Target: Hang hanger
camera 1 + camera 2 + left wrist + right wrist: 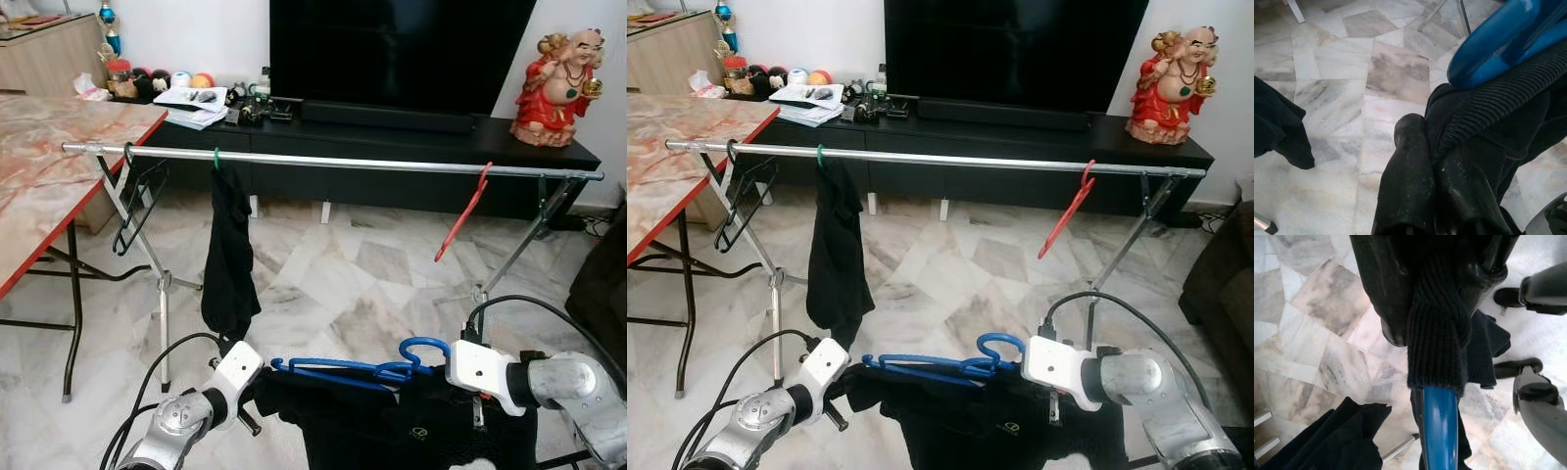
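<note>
Blue plastic hanger (358, 369) carrying a black ribbed garment (392, 426), slung level between both grippers, low and well short of the silver rail (333, 162). Left gripper (1432, 147) pressed together on the ribbed hem, blue hanger end just beyond the fingertips. Right gripper (1437, 328) clamped on ribbed fabric wrapped over the hanger bar, blue bar emerging straight out past the jaws. Hook (423, 348) curling up beside the right wrist. Up on the rail: black hanging cloth (230, 255), red hanger (465, 211), black wire hanger (137, 201).
</note>
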### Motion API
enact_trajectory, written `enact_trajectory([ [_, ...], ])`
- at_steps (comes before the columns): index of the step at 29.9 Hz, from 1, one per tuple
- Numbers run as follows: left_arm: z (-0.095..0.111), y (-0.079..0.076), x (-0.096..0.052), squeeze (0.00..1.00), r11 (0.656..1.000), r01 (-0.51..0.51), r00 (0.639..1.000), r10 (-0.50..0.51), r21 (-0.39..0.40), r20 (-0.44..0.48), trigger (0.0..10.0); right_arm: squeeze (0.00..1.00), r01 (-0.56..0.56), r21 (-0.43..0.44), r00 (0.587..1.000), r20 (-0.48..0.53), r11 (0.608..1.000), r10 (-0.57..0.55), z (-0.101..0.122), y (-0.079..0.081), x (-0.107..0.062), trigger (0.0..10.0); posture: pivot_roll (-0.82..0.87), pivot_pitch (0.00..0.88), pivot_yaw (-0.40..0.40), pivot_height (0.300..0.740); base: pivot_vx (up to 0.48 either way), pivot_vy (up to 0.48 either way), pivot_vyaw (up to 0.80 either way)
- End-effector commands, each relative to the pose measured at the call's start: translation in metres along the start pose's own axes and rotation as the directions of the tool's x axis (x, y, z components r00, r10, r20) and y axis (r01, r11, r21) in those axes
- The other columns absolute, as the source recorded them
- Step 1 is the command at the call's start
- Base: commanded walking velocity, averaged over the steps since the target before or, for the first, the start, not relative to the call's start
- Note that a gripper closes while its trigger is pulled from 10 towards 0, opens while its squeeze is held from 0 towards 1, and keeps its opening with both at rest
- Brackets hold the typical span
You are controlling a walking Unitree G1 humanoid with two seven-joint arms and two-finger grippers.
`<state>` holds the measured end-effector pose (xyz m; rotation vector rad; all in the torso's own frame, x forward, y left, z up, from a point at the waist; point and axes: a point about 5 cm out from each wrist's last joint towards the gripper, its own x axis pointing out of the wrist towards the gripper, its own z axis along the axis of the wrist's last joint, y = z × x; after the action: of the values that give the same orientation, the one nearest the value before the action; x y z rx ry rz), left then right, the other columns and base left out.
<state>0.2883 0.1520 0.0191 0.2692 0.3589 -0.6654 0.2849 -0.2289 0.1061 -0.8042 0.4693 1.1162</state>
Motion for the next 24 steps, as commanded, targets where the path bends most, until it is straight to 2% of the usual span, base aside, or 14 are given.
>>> enact_trajectory([
  [1,-0.004,0.008,-0.006,0.0,1.0,-0.029,0.999,0.029,0.007,-0.027,0.0,0.0,0.036,-0.008,0.994,-0.103,0.999,-0.037,-0.014,-0.007,-0.015,0.0,0.1,0.036,-0.037,0.74,0.0,0.0,0.0],
  [4,-0.004,0.008,-0.006,0.0,1.0,-0.028,0.999,0.029,0.008,-0.028,0.0,0.0,0.045,-0.017,0.994,-0.101,0.999,-0.047,-0.016,-0.007,-0.014,0.0,0.1,0.037,-0.036,0.74,0.0,0.0,0.0],
  [7,-0.005,0.008,-0.006,0.0,1.0,-0.026,0.999,0.026,0.012,-0.031,0.0,0.0,0.115,0.059,0.993,0.013,0.992,-0.115,-0.01,-0.014,-0.013,0.0,0.1,0.037,-0.036,0.74,0.0,0.0,0.0],
  [9,-0.005,0.007,-0.006,0.0,1.0,-0.024,0.999,0.025,0.013,-0.034,0.0,0.0,0.128,0.145,0.981,0.129,0.981,-0.147,-0.001,-0.018,-0.014,0.0,0.11,0.038,-0.036,0.74,0.0,0.0,0.0],
  [14,-0.006,0.007,-0.006,0.0,1.0,-0.022,0.999,0.022,0.014,-0.039,0.0,0.0,0.1,0.161,0.976,0.174,0.982,-0.128,0.002,-0.018,-0.017,0.0,0.1,0.039,-0.035,0.74,0.0,0.0,0.0],
  [16,-0.006,0.007,-0.006,0.0,1.0,-0.02,0.999,0.021,0.016,-0.04,0.0,0.0,0.076,0.183,0.973,0.2,0.98,-0.112,0.002,-0.017,-0.018,0.0,0.1,0.039,-0.035,0.74,0.0,0.0,0.0],
  [22,-0.006,0.009,-0.007,0.0,1.0,-0.019,0.999,0.02,0.025,-0.045,0.0,0.0,-0.1,0.21,0.956,0.291,0.973,0.036,0.0,-0.003,-0.029,0.0,0.1,0.04,-0.033,0.74,0.0,0.0,0.0],
  [24,-0.006,0.009,-0.007,0.0,0.999,-0.017,0.999,0.019,0.026,-0.047,0.0,0.0,-0.128,0.199,0.967,0.241,0.972,0.078,-0.006,0.0,-0.031,0.0,0.1,0.044,-0.029,0.74,0.0,0.0,0.0],
])
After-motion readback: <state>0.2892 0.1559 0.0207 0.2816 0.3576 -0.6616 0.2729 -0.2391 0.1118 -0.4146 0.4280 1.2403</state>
